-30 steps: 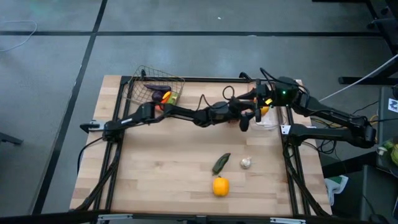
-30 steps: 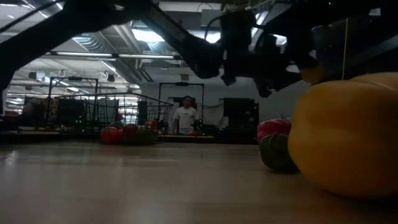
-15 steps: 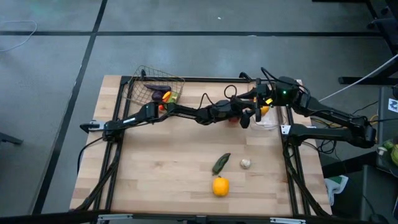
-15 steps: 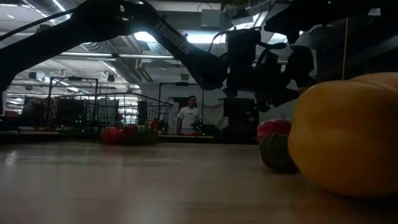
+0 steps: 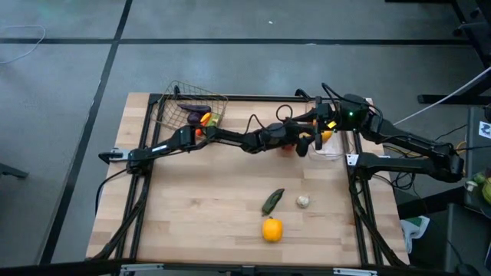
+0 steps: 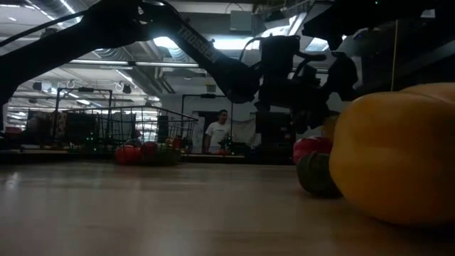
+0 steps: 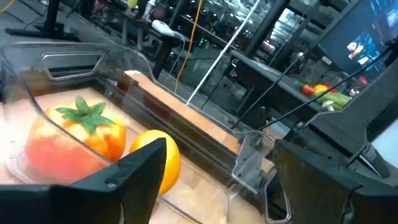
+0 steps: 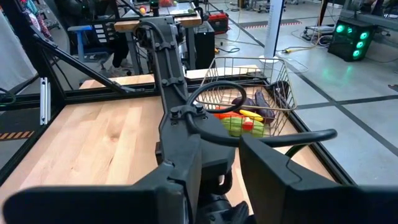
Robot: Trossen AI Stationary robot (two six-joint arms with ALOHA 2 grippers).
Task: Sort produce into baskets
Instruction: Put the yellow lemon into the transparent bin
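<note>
While the left arm stretches across the far half of the table (image 5: pixel 192 207), its gripper (image 5: pixel 304 144) sits at the near edge of the clear bin (image 5: pixel 331 146) at far right. Left wrist view: left fingers (image 7: pixel 146 168) spread apart, nothing between them, bin wall curving just ahead. Inside the bin: a tomato (image 7: pixel 74 140) with green leafy top and an orange fruit (image 7: pixel 163 163) touching beside it. High view shows the orange fruit as a yellow-orange patch in the bin under the right gripper (image 5: pixel 328 129), which hangs over the bin's far side. Right wrist view: right fingers (image 8: pixel 280 177) apart, empty, facing the left arm's wrist.

Wire basket (image 5: pixel 193 107) at the far left corner, tilted, holding a purple piece (image 5: pixel 195 110), red, yellow and green pieces.

Loose on the table, near right area: dark green pepper (image 5: pixel 272 201), garlic (image 5: pixel 303 201) just beside it to the right, not touching; orange pepper (image 5: pixel 271 229) nearer the front edge, apart from both. Low view: orange pepper (image 6: pixel 394 156) fills the right side, green pepper (image 6: pixel 316 174) behind it, another red fruit above that.

Person (image 6: pixel 217 131) in a white shirt stands in the room far behind the table.
</note>
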